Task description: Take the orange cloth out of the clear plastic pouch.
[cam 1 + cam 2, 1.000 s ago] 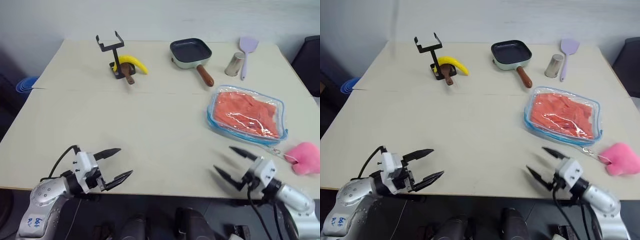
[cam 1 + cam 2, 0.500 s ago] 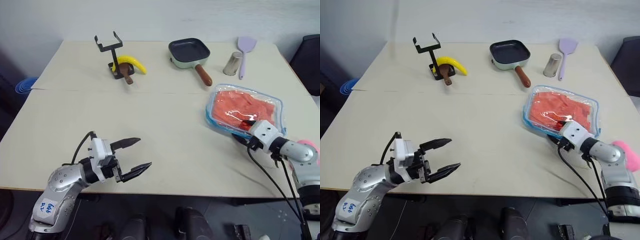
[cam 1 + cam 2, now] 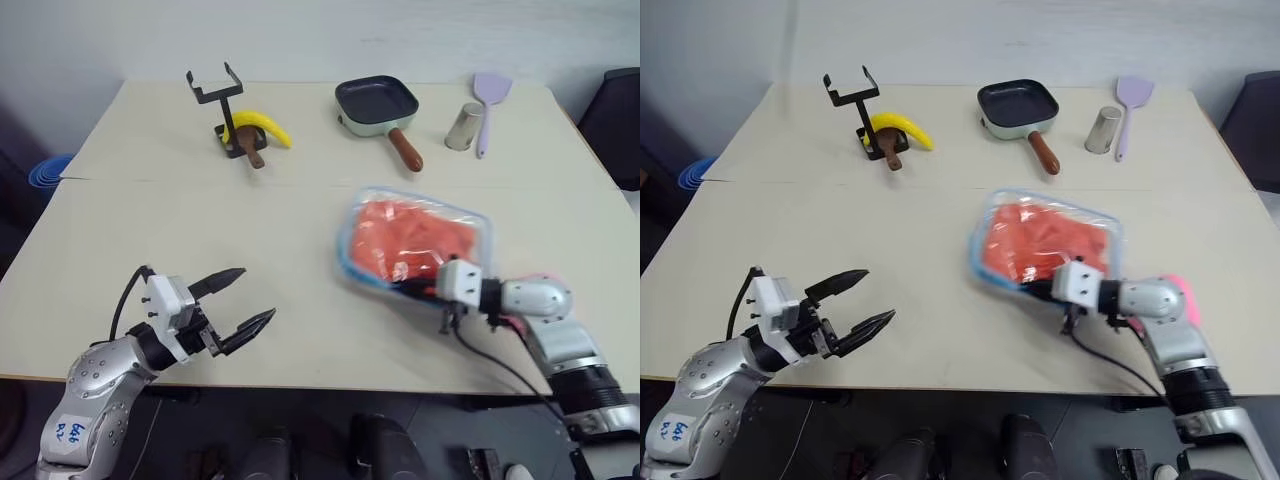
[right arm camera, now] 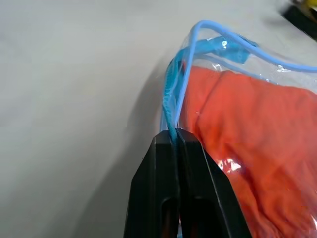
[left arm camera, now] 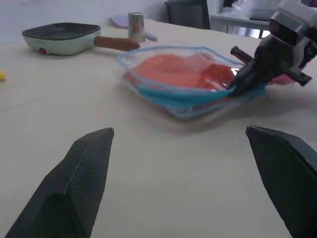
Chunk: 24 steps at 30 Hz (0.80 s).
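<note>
on your beige table [image 3: 150, 230], the right gripper [image 3: 428, 291] pinched the clear plastic pouch [image 3: 470, 222] by its blue edge. left gripper [image 3: 243, 303], jaws spread, waited at 8 o'clock. next you needed the orange cloth [image 3: 410, 235].

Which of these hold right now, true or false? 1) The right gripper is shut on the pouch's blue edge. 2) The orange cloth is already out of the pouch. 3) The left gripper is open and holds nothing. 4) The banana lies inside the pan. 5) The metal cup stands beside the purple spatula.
1) True: the right gripper is shut on the light blue edging of the clear plastic pouch.
2) False: the orange cloth lies inside the pouch.
3) True: the left gripper is open and apart from the pouch.
4) False: the banana lies by the black stand, and the pan holds nothing.
5) True: the metal cup stands next to the purple spatula.
</note>
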Motion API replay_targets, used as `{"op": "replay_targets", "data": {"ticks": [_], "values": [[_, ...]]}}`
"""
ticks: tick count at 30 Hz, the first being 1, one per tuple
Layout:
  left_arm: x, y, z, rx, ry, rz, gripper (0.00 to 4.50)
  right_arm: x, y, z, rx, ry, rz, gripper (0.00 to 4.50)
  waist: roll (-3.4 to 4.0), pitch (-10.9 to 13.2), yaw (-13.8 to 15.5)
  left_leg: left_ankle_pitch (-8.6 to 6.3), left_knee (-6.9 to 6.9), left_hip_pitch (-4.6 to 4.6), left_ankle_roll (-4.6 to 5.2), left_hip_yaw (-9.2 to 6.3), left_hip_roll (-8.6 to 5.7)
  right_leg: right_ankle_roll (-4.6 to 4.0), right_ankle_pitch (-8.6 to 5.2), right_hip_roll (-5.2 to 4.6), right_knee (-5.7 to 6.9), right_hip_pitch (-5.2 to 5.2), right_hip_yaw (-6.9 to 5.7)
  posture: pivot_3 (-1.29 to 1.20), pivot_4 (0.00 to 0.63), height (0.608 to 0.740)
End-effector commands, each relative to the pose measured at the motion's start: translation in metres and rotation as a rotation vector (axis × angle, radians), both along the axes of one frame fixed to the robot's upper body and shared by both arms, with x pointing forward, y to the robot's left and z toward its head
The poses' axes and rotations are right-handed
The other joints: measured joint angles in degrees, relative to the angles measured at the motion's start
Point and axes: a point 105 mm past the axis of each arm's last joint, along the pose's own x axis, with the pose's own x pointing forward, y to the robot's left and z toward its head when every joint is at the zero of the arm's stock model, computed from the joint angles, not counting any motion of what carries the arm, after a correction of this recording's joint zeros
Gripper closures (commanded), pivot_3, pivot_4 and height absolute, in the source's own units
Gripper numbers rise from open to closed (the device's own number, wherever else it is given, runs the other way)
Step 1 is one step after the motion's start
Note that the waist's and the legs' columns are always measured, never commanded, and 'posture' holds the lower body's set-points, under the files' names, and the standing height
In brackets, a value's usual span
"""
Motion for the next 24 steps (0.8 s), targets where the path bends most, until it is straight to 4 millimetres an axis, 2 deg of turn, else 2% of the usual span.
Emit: {"op": "replay_targets", "data": {"ticks": [1,7,10,13,15,21,22,24], "values": [[-0.008,-0.002,0.008,-0.007,-0.023,-0.014,0.00,0.006,0.023,0.012,0.016,-0.082,0.029,4.48,0.00,0.0,0.0,0.00,0.00,0.00,0.00,0.00,-0.03,0.00,0.00,-0.02,-0.02,-0.01,0.01,0.00,0.150,0.740],[-0.009,-0.004,0.004,0.006,-0.003,-0.036,0.00,0.037,0.040,0.018,0.048,-0.090,-0.028,4.48,0.00,0.0,-0.1,-0.01,0.00,-0.05,0.00,-0.05,-0.06,-0.03,-0.01,-0.04,0.00,-0.07,-0.02,0.00,0.150,0.740],[-0.005,-0.007,0.005,0.003,-0.008,-0.047,0.00,0.043,0.045,0.022,0.037,-0.141,-0.006,3.90,0.00,0.0,-0.1,-0.01,0.00,-0.09,-0.01,-0.07,-0.05,-0.05,-0.02,-0.04,0.01,-0.11,-0.03,0.00,0.150,0.740],[-0.003,-0.009,0.006,0.002,-0.009,-0.059,0.00,0.039,0.044,0.021,0.015,-0.135,0.053,2.92,0.00,0.0,-0.2,-0.01,-0.01,-0.10,0.00,-0.07,-0.06,-0.04,-0.02,-0.03,0.06,-0.11,-0.04,0.00,0.150,0.740],[-0.002,-0.010,0.006,0.000,-0.008,-0.065,0.00,0.036,0.035,0.024,-0.007,-0.158,0.071,2.24,0.00,0.0,-0.1,0.00,0.00,-0.10,0.00,-0.07,-0.06,-0.04,-0.02,-0.03,0.08,-0.10,-0.05,0.00,0.150,0.740],[-0.001,-0.012,0.003,-0.005,0.004,-0.078,0.00,0.002,-0.022,0.051,0.096,-0.055,0.033,0.17,0.00,0.0,0.2,-0.03,-0.01,-0.19,0.05,-0.20,-0.07,-0.04,-0.02,-0.06,0.07,-0.05,-0.13,0.00,0.150,0.740],[-0.001,-0.012,0.002,-0.007,0.007,-0.080,0.00,-0.004,-0.031,0.054,0.116,-0.022,0.010,0.03,0.01,0.0,0.2,-0.04,-0.01,-0.20,0.06,-0.21,-0.07,-0.04,-0.02,-0.06,0.04,-0.04,-0.14,0.00,0.150,0.740],[-0.001,-0.013,0.001,-0.011,0.013,-0.086,0.00,-0.012,-0.054,0.054,0.138,0.091,-0.090,0.03,0.00,0.0,0.2,-0.05,-0.02,-0.19,0.07,-0.22,-0.06,-0.04,-0.02,-0.06,-0.02,-0.04,-0.16,0.00,0.150,0.740]]}}
